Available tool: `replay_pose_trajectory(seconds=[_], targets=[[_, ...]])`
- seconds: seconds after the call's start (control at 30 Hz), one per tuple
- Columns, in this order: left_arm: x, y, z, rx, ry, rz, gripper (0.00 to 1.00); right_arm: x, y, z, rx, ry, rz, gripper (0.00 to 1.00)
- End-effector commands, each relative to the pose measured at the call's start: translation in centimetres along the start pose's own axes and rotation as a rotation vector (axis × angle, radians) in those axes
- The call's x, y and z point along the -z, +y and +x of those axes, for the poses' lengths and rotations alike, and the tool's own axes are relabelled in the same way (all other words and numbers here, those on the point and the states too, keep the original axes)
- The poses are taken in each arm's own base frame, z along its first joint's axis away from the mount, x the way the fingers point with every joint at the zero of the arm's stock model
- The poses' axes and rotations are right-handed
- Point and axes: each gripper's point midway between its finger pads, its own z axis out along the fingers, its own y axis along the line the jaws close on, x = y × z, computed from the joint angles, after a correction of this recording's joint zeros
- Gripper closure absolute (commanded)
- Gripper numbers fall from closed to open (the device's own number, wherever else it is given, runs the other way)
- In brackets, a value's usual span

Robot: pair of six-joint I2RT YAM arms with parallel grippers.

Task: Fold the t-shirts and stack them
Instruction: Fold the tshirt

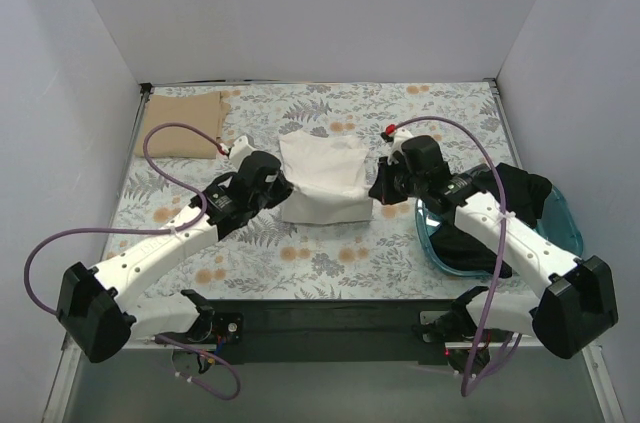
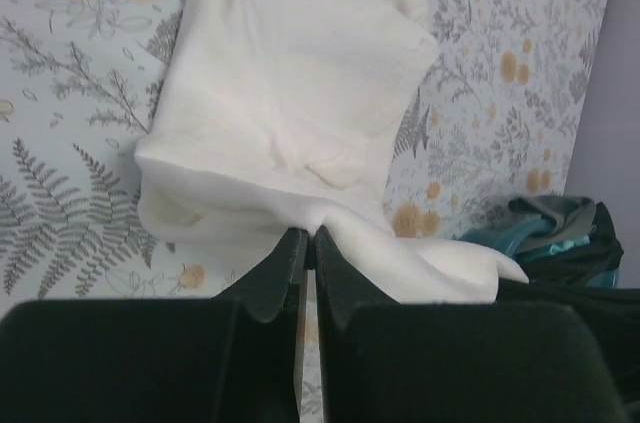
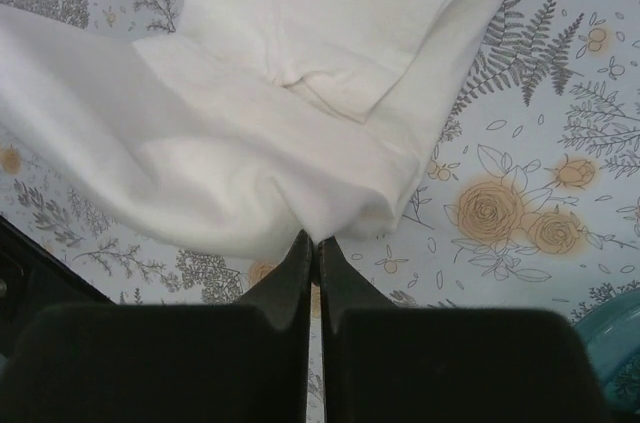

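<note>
white t-shirt (image 1: 322, 178) sits part-folded in the middle of the desk (image 1: 300, 261), and i read left jaws and right jaws each pinching a near hem corner, likely so the edge lifts evenly.

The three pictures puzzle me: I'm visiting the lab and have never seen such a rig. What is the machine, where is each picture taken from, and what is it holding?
The machine is two robot arms bolted at the table's near edge, the left arm and the right arm. The wide picture looks down from above and behind them. Each close-up comes from a camera on one wrist; the black wedges at its bottom are that arm's jaws. On the flowered table lie a white shirt in the middle, a folded tan shirt at the far left, and a teal basket of dark clothes on the right. Both pairs of jaws are shut, pinching the white shirt's edge, one on each side.
</note>
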Motion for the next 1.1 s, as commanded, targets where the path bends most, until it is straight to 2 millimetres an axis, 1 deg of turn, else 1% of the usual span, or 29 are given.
replay_pose_trajectory(seconds=[0.0,0.03,0.07,0.1,0.13,0.17,0.2,0.27,0.3,0.33,0.37,0.4,0.43,0.47,0.53,0.57,0.6,0.63,0.67,0.7,0.73,0.77,0.8,0.83,0.87,0.93,0.97,1.03,1.07], targets=[[-0.6,-1.7,-4.6,0.026,-0.097,0.037,1.00,0.2,0.5,-4.5,0.057,-0.090,-0.039,0.99],[-0.7,-2.1,-4.9,0.030,-0.090,0.054,1.00,0.2,0.1,-5.0,0.049,-0.095,-0.039,0.99],[-0.9,-2.0,-5.9,0.028,-0.112,0.056,1.00,0.3,0.0,-6.0,0.050,-0.109,-0.045,0.99],[-1.0,-2.5,-6.6,0.032,-0.129,0.074,1.00,0.0,0.1,-6.1,0.052,-0.098,-0.064,0.99],[-1.1,-2.8,-7.1,0.027,-0.137,0.082,1.00,0.0,-0.4,-6.6,0.047,-0.105,-0.061,0.99],[-1.5,-2.8,-7.7,0.024,-0.148,0.076,1.00,0.2,-0.3,-7.4,0.051,-0.118,-0.068,0.99],[-1.4,-3.3,-8.5,0.021,-0.165,0.087,1.00,-0.1,-0.4,-7.5,0.051,-0.110,-0.078,0.99],[-2.2,-3.4,-9.1,0.015,-0.170,0.075,1.00,-0.4,-0.8,-8.6,0.058,-0.119,-0.079,0.99],[-2.4,-4.0,-9.8,0.008,-0.181,0.088,1.00,-0.4,-0.9,-9.0,0.054,-0.123,-0.085,0.99],[-2.7,-4.2,-10.0,0.003,-0.180,0.092,1.00,-0.5,-1.0,-9.3,0.058,-0.126,-0.086,0.99],[-3.6,-3.9,-10.0,0.002,-0.167,0.077,1.00,-0.9,-1.4,-9.3,0.055,-0.115,-0.084,0.99],[-3.9,-4.2,-10.3,0.001,-0.169,0.082,1.00,-0.8,-1.5,-10.1,0.054,-0.127,-0.094,0.99],[-4.0,-4.7,-10.7,-0.001,-0.170,0.090,1.00,-0.9,-1.7,-10.4,0.058,-0.127,-0.096,0.99],[-4.5,-4.5,-11.1,0.002,-0.169,0.082,1.00,-1.6,-2.0,-10.3,0.051,-0.112,-0.095,0.99],[-5.5,-4.9,-11.3,-0.003,-0.159,0.083,1.00,-1.8,-2.4,-11.4,0.050,-0.122,-0.099,0.99],[-5.9,-4.7,-11.8,0.004,-0.164,0.077,1.00,-2.5,-2.8,-11.3,0.043,-0.107,-0.100,0.99],[-6.8,-4.5,-11.4,0.000,-0.143,0.071,1.00,-2.8,-3.1,-11.6,0.035,-0.106,-0.104,0.99],[-7.1,-4.7,-11.9,0.003,-0.150,0.075,1.00,-2.8,-3.1,-12.5,0.037,-0.119,-0.106,0.99],[-7.5,-4.5,-12.3,0.010,-0.152,0.068,1.00,-3.6,-3.5,-12.4,0.025,-0.103,-0.104,0.99],[-8.1,-4.4,-12.5,0.015,-0.150,0.063,1.00,-3.9,-3.7,-12.9,0.021,-0.108,-0.110,0.99],[-9.0,-4.2,-12.1,0.014,-0.124,0.058,1.00,-4.0,-3.7,-13.7,0.023,-0.117,-0.115,0.99],[-9.5,-4.1,-13.0,0.017,-0.132,0.057,1.00,-4.8,-4.0,-13.7,0.016,-0.103,-0.117,0.99],[-9.9,-4.1,-13.3,0.018,-0.131,0.057,1.00,-5.1,-4.2,-14.0,0.014,-0.103,-0.119,0.99],[-11.1,-3.6,-12.9,0.017,-0.110,0.040,1.00,-5.5,-4.5,-14.2,0.013,-0.102,-0.120,0.99],[-11.5,-3.8,-13.9,0.016,-0.121,0.044,1.00,-6.3,-4.8,-14.7,0.007,-0.097,-0.122,0.99],[-12.5,-3.6,-13.9,0.021,-0.101,0.040,1.00,-7.0,-5.4,-15.1,-0.012,-0.092,-0.129,0.99],[-13.5,-3.2,-13.5,0.019,-0.076,0.032,1.00,-7.8,-5.9,-15.1,-0.022,-0.081,-0.128,0.99],[-14.5,-3.2,-13.8,0.020,-0.073,0.027,1.00,-8.6,-6.2,-15.3,-0.032,-0.074,-0.133,0.99],[-15.7,-2.4,-13.4,0.021,-0.061,0.000,1.00,-9.4,-6.7,-15.4,-0.038,-0.067,-0.130,0.99]])
